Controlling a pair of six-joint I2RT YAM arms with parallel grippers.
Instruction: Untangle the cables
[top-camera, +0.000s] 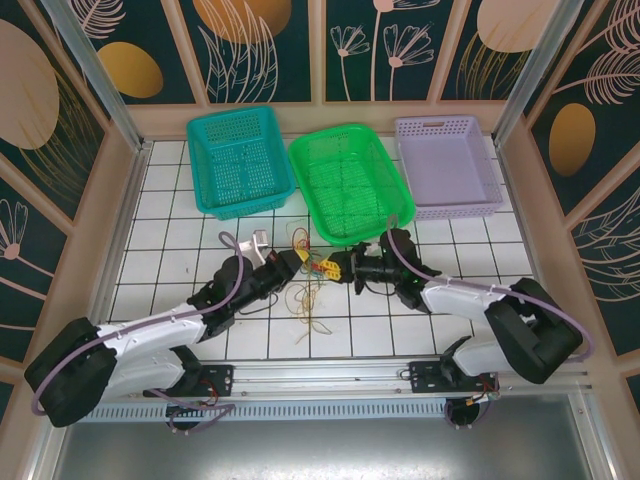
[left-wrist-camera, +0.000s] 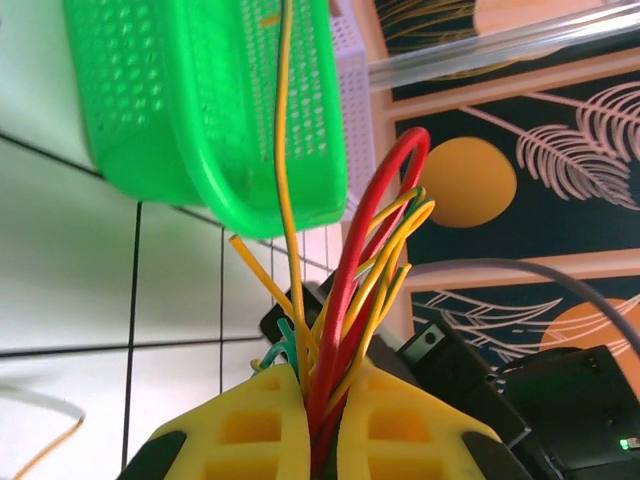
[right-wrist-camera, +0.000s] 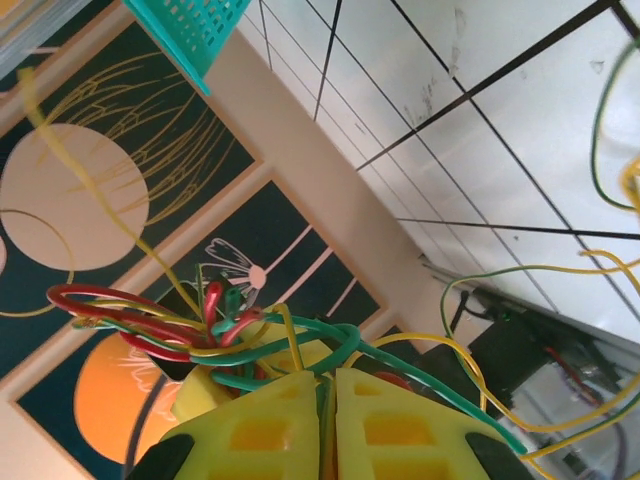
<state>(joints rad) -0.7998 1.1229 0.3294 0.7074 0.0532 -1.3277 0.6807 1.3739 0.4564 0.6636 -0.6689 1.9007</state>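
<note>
The thin cables, a loose tangle of red, tan-yellow and green wires, are held up over the middle of the white tiled table, just before the near rim of the green mesh basket. The left gripper is clenched on arching red and yellow strands, the right gripper on knotted green, red and yellow loops.

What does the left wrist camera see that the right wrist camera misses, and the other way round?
Left wrist view: the green basket and a purple basket edge beyond the left fingers, which pinch red and yellow cables. Right wrist view: a teal basket corner, and a knot of red, green and yellow strands above the right fingers. Shared: yellow fingers shut on cables, white tiles, painted wall.
</note>
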